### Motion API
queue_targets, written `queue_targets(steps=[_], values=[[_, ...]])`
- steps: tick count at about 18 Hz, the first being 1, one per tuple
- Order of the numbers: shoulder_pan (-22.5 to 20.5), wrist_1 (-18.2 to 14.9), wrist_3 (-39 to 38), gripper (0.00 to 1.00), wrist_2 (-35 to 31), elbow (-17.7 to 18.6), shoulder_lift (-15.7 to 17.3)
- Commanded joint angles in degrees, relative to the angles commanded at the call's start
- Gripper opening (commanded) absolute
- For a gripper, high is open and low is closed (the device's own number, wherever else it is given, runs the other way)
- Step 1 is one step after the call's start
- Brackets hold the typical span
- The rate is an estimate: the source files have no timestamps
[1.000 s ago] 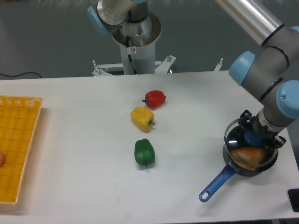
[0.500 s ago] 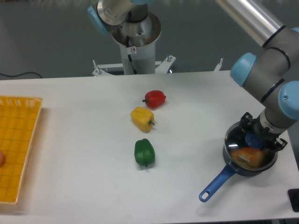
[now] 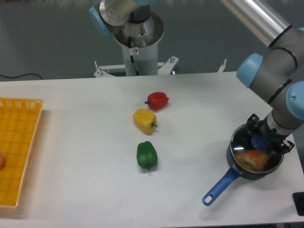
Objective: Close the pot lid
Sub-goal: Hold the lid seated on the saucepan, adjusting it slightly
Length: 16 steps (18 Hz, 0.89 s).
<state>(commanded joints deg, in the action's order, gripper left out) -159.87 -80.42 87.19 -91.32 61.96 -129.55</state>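
White table (image 3: 85, 142), grey backdrop. Pot (image 3: 255, 161) at right edge, blue handle toward the front-left, orange item inside. Arm descends from upper right, wrist bent down over the pot. Gripper (image 3: 261, 141) closed on the blue knob of the pot lid (image 3: 244, 140), which sits over the pot.

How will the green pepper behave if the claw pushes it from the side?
The green pepper lies on its side on the white table, so it would probably roll or wobble rather than slide straight. Its lobed, uneven shape likely makes it veer off course. The glossy skin looks slippery, so a pinch might slip.
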Motion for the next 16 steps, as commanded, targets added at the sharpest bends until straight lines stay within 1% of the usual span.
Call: queue_targets(steps=[7, 9, 16], values=[[0.0, 0.3, 0.1, 0.53, -0.1, 0.0, -0.4], [0.0, 1.1, 0.1, 0.53, 0.0, 0.3, -0.4], [-0.3, 1.1, 0.4, 0.53, -0.1, 0.4, -0.4]])
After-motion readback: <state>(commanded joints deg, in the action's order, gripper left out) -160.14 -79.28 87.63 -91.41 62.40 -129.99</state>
